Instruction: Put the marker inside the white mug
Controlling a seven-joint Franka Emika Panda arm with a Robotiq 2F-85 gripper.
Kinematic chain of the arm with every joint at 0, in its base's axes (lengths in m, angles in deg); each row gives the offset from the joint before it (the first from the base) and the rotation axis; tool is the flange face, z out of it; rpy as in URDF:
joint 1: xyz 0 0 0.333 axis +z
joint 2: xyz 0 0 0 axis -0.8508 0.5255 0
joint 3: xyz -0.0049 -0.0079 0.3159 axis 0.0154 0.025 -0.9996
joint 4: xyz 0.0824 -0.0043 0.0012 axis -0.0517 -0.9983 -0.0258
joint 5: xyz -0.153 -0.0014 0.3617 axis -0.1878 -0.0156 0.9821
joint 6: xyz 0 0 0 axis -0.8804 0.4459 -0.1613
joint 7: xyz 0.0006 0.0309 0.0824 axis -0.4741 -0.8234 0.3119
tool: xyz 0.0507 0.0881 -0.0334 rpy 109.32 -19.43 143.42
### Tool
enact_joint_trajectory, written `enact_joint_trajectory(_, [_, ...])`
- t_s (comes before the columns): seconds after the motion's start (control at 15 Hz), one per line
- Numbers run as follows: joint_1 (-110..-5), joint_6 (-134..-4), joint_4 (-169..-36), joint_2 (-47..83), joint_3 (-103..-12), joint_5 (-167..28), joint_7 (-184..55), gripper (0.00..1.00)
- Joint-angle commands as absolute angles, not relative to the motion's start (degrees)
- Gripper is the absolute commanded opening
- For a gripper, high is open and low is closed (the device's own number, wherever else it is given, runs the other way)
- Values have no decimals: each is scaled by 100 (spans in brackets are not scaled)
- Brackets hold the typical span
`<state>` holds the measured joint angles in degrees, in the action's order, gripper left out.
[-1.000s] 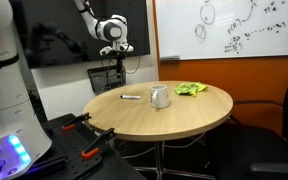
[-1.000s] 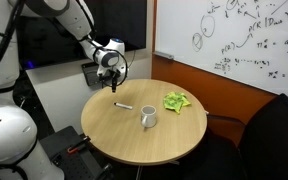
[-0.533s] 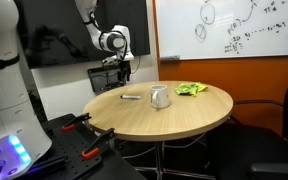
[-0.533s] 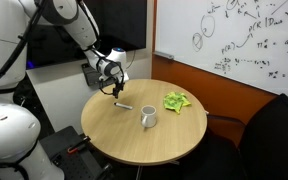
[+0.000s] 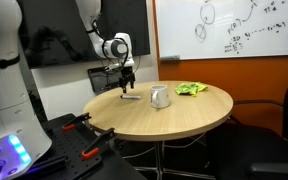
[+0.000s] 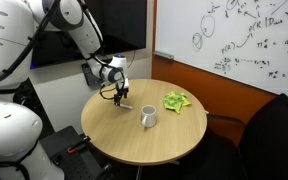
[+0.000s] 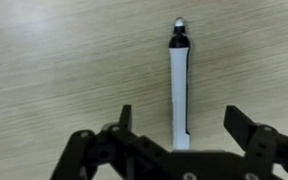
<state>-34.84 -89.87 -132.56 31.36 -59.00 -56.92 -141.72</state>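
A white marker (image 7: 179, 90) with a dark cap lies flat on the round wooden table (image 5: 174, 120). In the wrist view it runs lengthwise between my two fingers. My gripper (image 7: 180, 125) is open, just above the marker, with one finger on each side and not touching it. In both exterior views the gripper (image 5: 125, 86) (image 6: 117, 96) hangs low over the marker (image 5: 131, 98) (image 6: 124, 106) near the table's edge. The white mug (image 5: 160, 97) (image 6: 147, 118) stands upright near the table's middle, a short way from the marker.
A crumpled green cloth (image 5: 191, 89) (image 6: 176, 101) lies on the table beyond the mug. A whiteboard (image 5: 234, 28) hangs on the orange wall behind. A black chair stands beside the table.
My gripper has come down from high above the table's edge to just over the marker, fingers still open. The marker, mug and cloth have not moved.
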Motion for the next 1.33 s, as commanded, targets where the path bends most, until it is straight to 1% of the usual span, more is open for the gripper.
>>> enact_joint_trajectory(0.0, [-3413,-8892,-12980,3379,-5826,-5885,-14335,97])
enact_joint_trajectory(0.07, [-3432,-8890,-12925,3443,-5840,-5876,-14300,95])
enact_joint_trajectory(0.2, [-3469,-8849,-12806,3570,-5861,-5837,-14251,76])
enact_joint_trajectory(0.27, [-3487,-8852,-12765,3624,-5874,-5811,-14231,63])
enact_joint_trajectory(0.8, [-3423,-8845,-12761,3800,-5777,-5845,-14241,2])
enact_joint_trajectory(0.87, [-3420,-8853,-12758,3804,-5776,-5853,-14229,1])
enact_joint_trajectory(0.93, [-3391,-8834,-12754,3805,-5748,-5883,-14251,5])
enact_joint_trajectory(1.07, [-3277,-8841,-12797,3739,-5646,-5987,-14339,5])
enact_joint_trajectory(1.27, [-2706,-8728,-12946,3459,-5098,-6617,-14841,5])
